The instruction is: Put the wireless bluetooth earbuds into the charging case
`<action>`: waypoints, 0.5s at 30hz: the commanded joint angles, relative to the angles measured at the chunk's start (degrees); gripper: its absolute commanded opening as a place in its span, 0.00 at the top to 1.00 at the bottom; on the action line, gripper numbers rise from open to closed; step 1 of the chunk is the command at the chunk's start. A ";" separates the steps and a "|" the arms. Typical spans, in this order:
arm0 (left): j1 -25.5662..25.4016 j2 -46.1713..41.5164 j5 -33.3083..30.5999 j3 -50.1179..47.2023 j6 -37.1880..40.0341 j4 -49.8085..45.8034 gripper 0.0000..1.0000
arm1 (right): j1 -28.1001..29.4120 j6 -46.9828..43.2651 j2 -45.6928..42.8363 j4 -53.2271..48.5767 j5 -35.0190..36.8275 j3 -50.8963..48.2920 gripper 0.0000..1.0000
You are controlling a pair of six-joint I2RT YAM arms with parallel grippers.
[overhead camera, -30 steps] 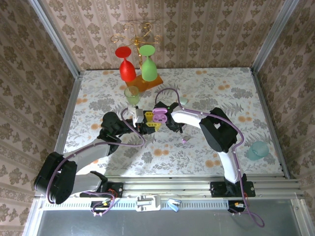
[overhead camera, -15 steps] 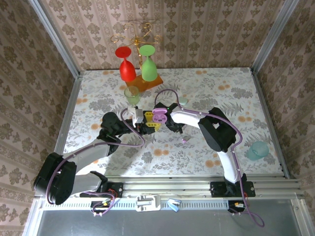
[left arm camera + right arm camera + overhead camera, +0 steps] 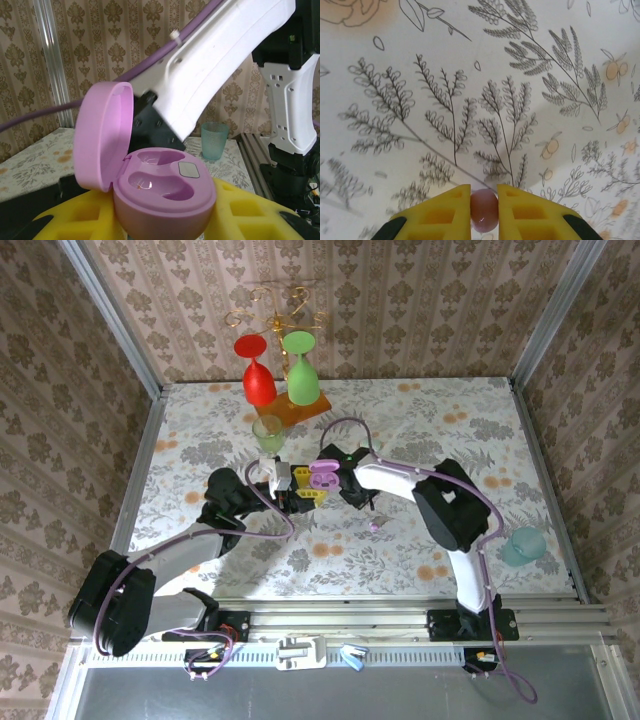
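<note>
My left gripper (image 3: 311, 486) is shut on the open lilac charging case (image 3: 165, 195), which sits upright between its yellow fingers (image 3: 250, 215). The lid (image 3: 102, 135) is tipped back to the left and both wells are empty. The case (image 3: 322, 476) sits mid-table, and my right gripper (image 3: 356, 494) is just to its right. In the right wrist view the right gripper (image 3: 484, 192) is part open around a lilac earbud (image 3: 484, 210) that rests on the floral table cover. Another small lilac earbud (image 3: 374, 526) lies on the table, nearer than the right gripper.
Red (image 3: 259, 380) and green (image 3: 301, 375) wine glasses hang inverted from a gold rack with an orange base at the back, with a small green cup (image 3: 268, 432) in front of them. A teal cup (image 3: 522, 545) sits near the right edge. The right arm's white link (image 3: 215, 60) runs off to the right of the case.
The right arm has shifted slightly to the right beside the case. The left arm and the case have stayed put.
</note>
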 commanded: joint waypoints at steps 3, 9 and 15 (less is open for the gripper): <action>0.59 -0.64 0.09 -0.52 -0.04 2.39 0.70 | -4.44 4.32 -11.15 4.56 -17.30 -4.09 0.84; 0.85 -0.45 -0.13 -0.94 -0.93 3.60 0.70 | -11.18 11.02 -20.16 9.76 -41.18 -10.71 0.85; 0.85 0.34 -0.21 -1.23 -1.50 4.98 0.70 | -18.35 21.59 -25.65 18.42 -59.10 -18.49 0.87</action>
